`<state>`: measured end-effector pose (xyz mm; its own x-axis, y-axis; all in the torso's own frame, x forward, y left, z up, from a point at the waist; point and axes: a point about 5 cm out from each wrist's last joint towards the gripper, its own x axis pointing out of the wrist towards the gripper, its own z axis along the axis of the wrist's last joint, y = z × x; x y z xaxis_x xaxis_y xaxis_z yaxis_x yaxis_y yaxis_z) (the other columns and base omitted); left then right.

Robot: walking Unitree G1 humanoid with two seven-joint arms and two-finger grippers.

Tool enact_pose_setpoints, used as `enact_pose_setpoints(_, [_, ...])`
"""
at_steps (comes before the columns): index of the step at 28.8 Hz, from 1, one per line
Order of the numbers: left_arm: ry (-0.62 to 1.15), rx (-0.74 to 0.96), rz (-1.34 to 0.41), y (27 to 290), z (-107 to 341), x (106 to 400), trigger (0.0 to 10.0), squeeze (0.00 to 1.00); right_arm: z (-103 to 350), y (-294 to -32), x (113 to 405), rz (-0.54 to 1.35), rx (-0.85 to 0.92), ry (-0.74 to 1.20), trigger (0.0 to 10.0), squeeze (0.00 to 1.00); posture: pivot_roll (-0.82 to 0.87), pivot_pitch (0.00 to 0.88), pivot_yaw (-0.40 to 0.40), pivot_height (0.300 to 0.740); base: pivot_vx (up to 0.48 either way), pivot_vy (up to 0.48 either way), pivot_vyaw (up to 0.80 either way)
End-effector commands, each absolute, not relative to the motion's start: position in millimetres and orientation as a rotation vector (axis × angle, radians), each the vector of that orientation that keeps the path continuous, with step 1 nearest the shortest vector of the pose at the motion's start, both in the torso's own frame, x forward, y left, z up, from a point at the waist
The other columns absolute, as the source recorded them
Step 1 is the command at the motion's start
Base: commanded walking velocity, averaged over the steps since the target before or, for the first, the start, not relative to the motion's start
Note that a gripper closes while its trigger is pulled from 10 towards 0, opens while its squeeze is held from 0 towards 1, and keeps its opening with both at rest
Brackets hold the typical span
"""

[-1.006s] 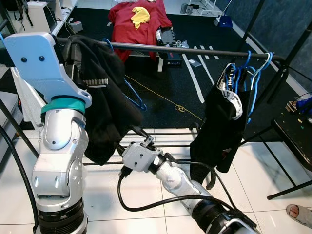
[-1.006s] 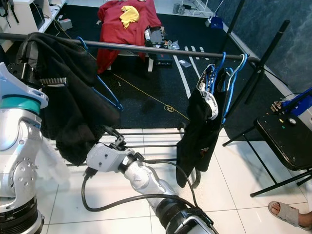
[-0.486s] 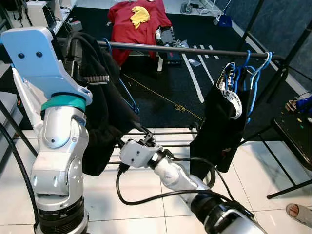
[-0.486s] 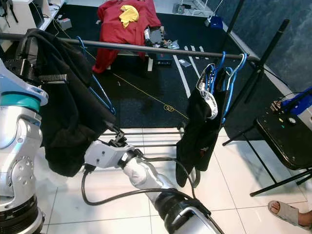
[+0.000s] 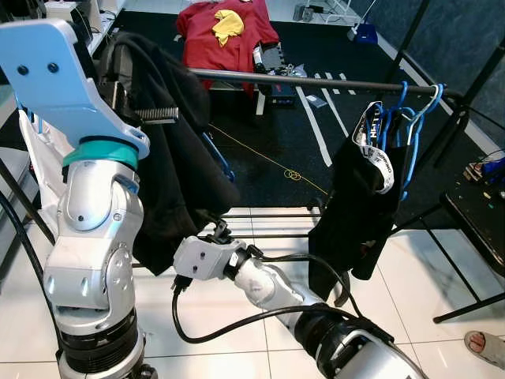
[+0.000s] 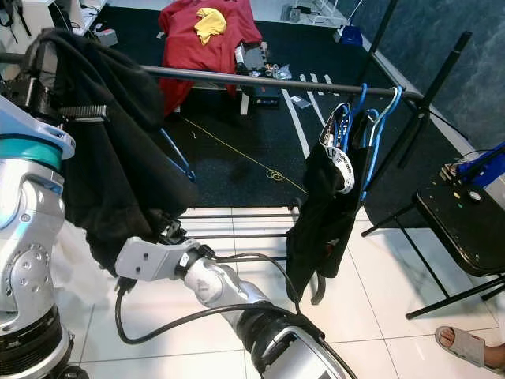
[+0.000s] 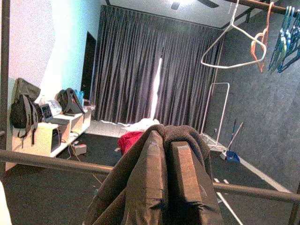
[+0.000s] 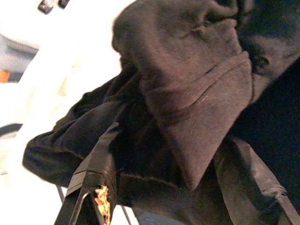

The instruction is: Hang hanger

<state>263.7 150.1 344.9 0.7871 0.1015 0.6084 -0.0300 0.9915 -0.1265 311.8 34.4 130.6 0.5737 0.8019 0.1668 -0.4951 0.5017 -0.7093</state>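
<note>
While left gripper [image 7: 169, 164] pinches black garment [image 5: 177, 170], hanger [image 5: 217, 154] seems hooked.

Left arm raised, right arm low

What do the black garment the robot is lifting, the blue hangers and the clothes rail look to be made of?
Black garment: soft matte fabric, probably a thick knit or fleece; it folds and droops heavily. Blue hangers: thin glossy rods, likely plastic or coated wire; the look leaves it open. Clothes rail: dark tube with a dull sheen, likely painted metal.
</note>
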Motion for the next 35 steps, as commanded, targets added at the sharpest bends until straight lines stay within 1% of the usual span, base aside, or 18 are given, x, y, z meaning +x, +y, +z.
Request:
enact_pose_setpoints(1, [-0.723,-0.125,0.054,148,356,254,10.0,0.00,135,38,313,0.816,-0.699,-0.560,10.0,0.00,0.09,0.076,-0.005,0.740,0.000,0.000,0.00])
enact_pose_setpoints(2, [-0.723,-0.125,0.054,148,356,254,10.0,0.00,135,38,313,0.816,-0.699,-0.560,10.0,0.00,0.09,0.076,-0.005,0.740,0.000,0.000,0.00])
enact_pose_setpoints(3, [-0.724,-0.125,0.055,148,356,254,10.0,0.00,140,39,315,0.797,-0.692,-0.575,3.8,0.00,0.09,0.075,-0.006,0.740,0.000,0.000,0.00])
enact_pose_setpoints(4, [-0.720,-0.124,0.057,149,355,255,10.0,0.00,144,40,315,0.792,-0.679,-0.600,0.6,0.00,0.09,0.073,-0.007,0.740,0.000,0.000,0.00])
enact_pose_setpoints(5, [-0.716,-0.124,0.058,149,353,255,10.0,0.00,146,40,315,0.790,-0.662,-0.611,0.0,0.00,0.09,0.073,-0.007,0.740,0.000,0.000,0.00])
enact_pose_setpoints(12, [-0.702,-0.125,0.051,148,349,257,10.0,0.00,151,39,313,0.789,-0.618,-0.649,0.0,0.00,0.07,0.073,-0.004,0.740,0.000,0.000,0.00])
enact_pose_setpoints(21, [-0.667,-0.113,0.056,147,343,261,10.0,0.00,164,27,312,0.771,-0.517,-0.723,0.0,0.00,0.06,0.078,-0.007,0.740,0.000,0.000,0.00])
enact_pose_setpoints(23, [-0.642,-0.069,0.085,149,336,264,10.0,0.00,165,15,309,0.795,-0.484,-0.725,0.0,0.00,0.05,0.081,-0.008,0.740,0.000,0.000,0.00])
enact_pose_setpoints(25, [-0.642,-0.069,0.085,149,336,264,10.0,0.00,165,15,309,0.795,-0.484,-0.725,0.0,0.00,0.05,0.081,-0.008,0.740,0.000,0.000,0.00])
enact_pose_setpoints(27, [-0.607,0.017,0.123,149,326,269,10.0,0.00,162,-3,305,0.839,-0.466,-0.688,0.0,0.00,0.03,0.087,-0.007,0.740,0.000,0.000,0.00])
enact_pose_setpoints(28, [-0.607,0.017,0.123,149,326,269,10.0,0.00,162,-3,305,0.839,-0.466,-0.688,0.0,0.00,0.03,0.087,-0.007,0.740,0.000,0.000,0.00])
enact_pose_setpoints(29, [-0.594,0.032,0.128,149,323,270,10.0,0.00,162,-12,303,0.848,-0.466,-0.672,0.0,0.00,0.02,0.089,-0.005,0.740,0.000,0.000,0.00])
enact_pose_setpoints(31, [-0.594,0.032,0.128,149,323,270,10.0,0.00,162,-12,303,0.848,-0.466,-0.672,0.0,0.00,0.02,0.089,-0.005,0.740,0.000,0.000,0.00])
enact_pose_setpoints(34, [-0.527,0.073,0.119,147,308,276,10.0,0.00,167,-42,305,0.813,-0.456,-0.622,0.0,0.00,0.01,0.100,-0.001,0.740,0.000,0.000,0.00])
enact_pose_setpoints(35, [-0.527,0.073,0.119,147,308,276,10.0,0.00,167,-42,305,0.813,-0.456,-0.622,0.0,0.00,0.01,0.100,-0.001,0.740,0.000,0.000,0.00])
